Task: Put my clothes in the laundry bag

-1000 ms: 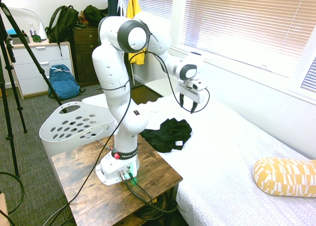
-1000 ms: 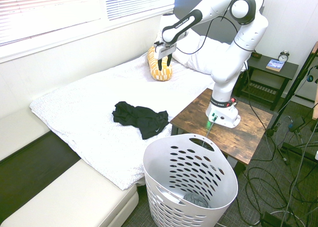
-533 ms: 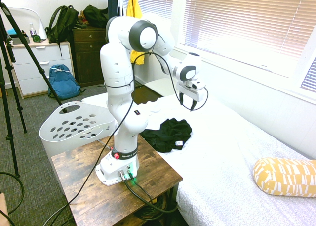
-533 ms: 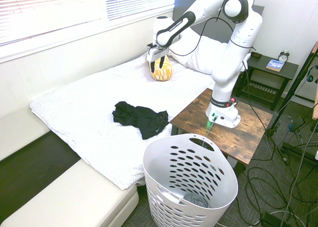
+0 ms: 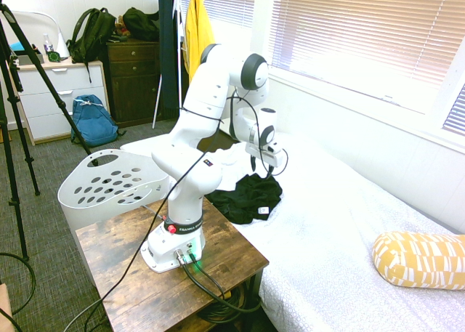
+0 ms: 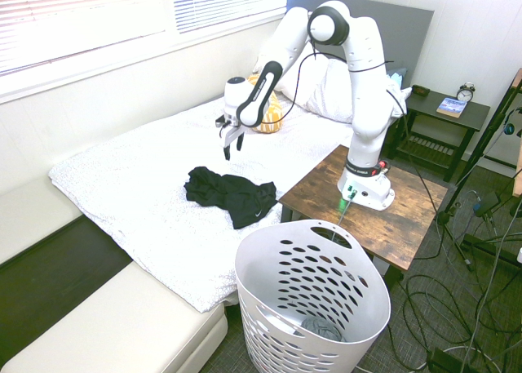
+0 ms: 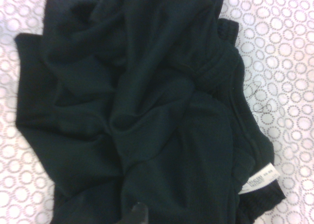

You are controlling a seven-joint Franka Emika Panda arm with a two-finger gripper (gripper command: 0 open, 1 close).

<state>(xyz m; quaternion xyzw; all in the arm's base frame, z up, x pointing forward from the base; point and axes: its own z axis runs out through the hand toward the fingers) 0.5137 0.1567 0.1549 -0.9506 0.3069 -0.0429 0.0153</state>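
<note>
Fingers (image 6: 233, 150) wide open, holding nothing, above the rumpled black garment (image 6: 230, 197) on the bed (image 6: 147, 173), beside the laundry basket (image 6: 269, 306); pick-up stage, apparently, next wanting a descent and a pinch on a raised fold.

Bed (image 6: 155, 161), low, spread with a white cover (image 7: 294, 111) printed with small grey rings. Lying directly on it: one black garment (image 6: 232, 195), crumpled, with a white tag (image 7: 260, 180) at its edge; one yellow bolster (image 5: 421, 260) with a white pattern; white pillows (image 6: 326, 87) at the grey headboard (image 6: 391, 30). In the second exterior view, the garment lies near the bed's side beside the wooden table (image 6: 326, 185), apart from the bolster.
</note>
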